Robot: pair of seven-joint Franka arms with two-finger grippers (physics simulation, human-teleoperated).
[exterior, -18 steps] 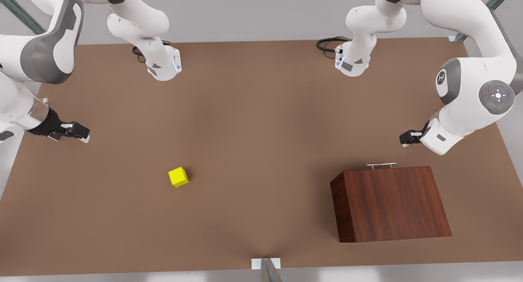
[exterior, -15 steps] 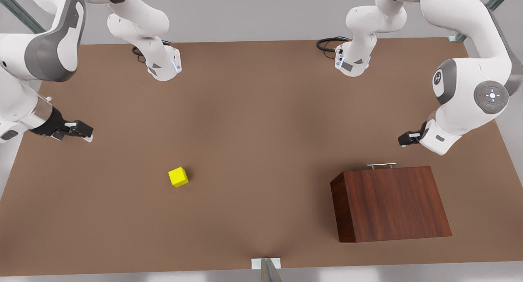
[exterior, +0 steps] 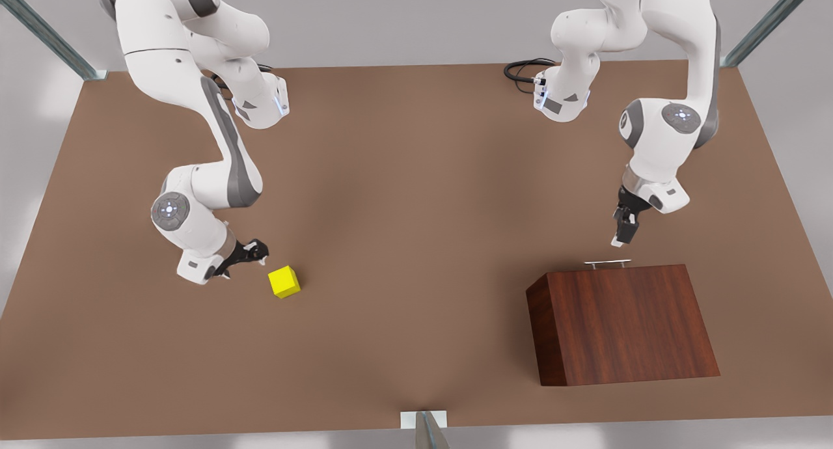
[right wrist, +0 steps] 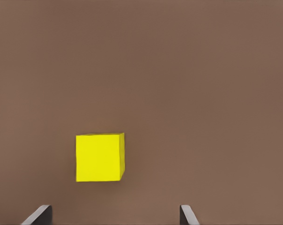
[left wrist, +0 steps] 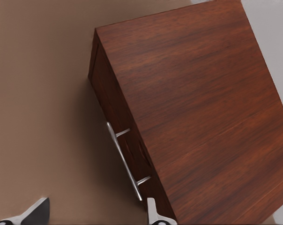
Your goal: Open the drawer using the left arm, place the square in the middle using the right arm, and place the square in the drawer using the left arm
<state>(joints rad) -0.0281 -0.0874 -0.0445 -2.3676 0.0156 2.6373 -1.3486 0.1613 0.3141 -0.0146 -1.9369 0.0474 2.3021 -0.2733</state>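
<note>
Nothing of the task is finished yet, as far as I can judge. Nearest the front camera stands the cabinet [exterior: 621,322], and its drawer [left wrist: 125,140] is shut flush, the silver handle [exterior: 607,263] untouched. My left gripper [exterior: 621,235] hangs just above and behind that handle, fingers [left wrist: 153,213] spread apart and holding nothing; the pull has not begun. Toward the front view's left, the square [exterior: 284,282] sits on the table [exterior: 416,176], well apart from the cabinet. My right gripper [exterior: 250,254] is just beside it, fingers [right wrist: 38,215] wide apart, not touching. Left to do: open the drawer, carry the square to the middle, then drop it inside.
</note>
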